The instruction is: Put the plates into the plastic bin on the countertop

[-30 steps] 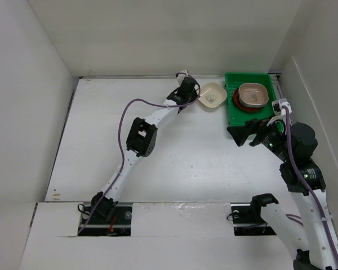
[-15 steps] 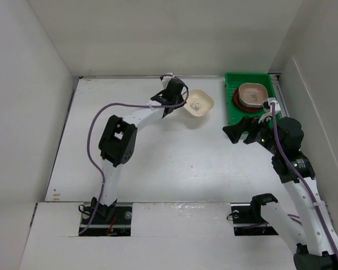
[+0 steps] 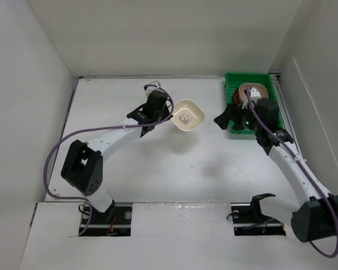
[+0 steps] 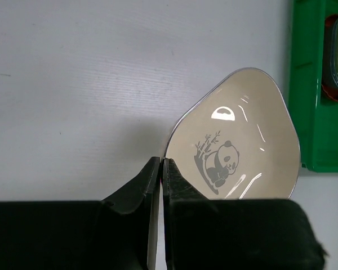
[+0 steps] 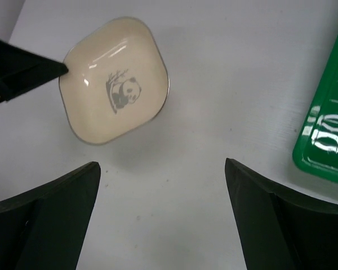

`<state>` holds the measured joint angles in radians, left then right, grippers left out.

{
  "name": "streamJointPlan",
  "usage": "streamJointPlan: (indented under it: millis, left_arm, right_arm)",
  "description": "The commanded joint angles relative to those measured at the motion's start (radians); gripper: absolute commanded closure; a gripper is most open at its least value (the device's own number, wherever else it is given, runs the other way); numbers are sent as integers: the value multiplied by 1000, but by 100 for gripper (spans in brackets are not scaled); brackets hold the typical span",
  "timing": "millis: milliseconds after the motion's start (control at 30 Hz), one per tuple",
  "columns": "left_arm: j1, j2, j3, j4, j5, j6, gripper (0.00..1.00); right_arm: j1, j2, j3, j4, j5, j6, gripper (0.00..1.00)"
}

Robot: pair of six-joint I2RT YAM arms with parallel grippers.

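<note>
The left gripper (image 4: pixel 160 167) is pinched tight on the rim of the cream plate (image 4: pixel 236 140), holding it over the countertop (image 3: pixel 158 169) left of the plastic bin (image 3: pixel 245 77) with the left arm stretched forward, while the right gripper (image 5: pixel 161 169) gapes wide and empty, facing the plate.

Lab rig, prob. robotics: white walls (image 3: pixel 34 101) box in white countertop (image 3: pixel 174 169).

White back wall (image 3: pixel 169 34), white left wall (image 3: pixel 28 101), white near ledge (image 3: pixel 180 239)
</note>
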<state>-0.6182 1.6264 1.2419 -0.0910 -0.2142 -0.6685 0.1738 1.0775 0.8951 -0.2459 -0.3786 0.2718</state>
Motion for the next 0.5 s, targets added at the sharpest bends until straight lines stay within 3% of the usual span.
streamJointPlan:
  millis: [0, 167, 367, 467]
  left_arm:
    - [-26, -103, -38, 27, -17, 30, 100]
    - [-26, -158, -90, 27, 1, 64, 100]
    - [-26, -209, -99, 27, 26, 99, 100]
    - [-26, -227, -99, 27, 47, 109, 100]
  right_arm:
    - [21, 103, 102, 140, -16, -28, 4]
    - [88, 310, 227, 154, -26, -77, 8]
    - [147, 429, 274, 154, -26, -98, 14]
    - [193, 484, 297, 154, -26, -98, 23]
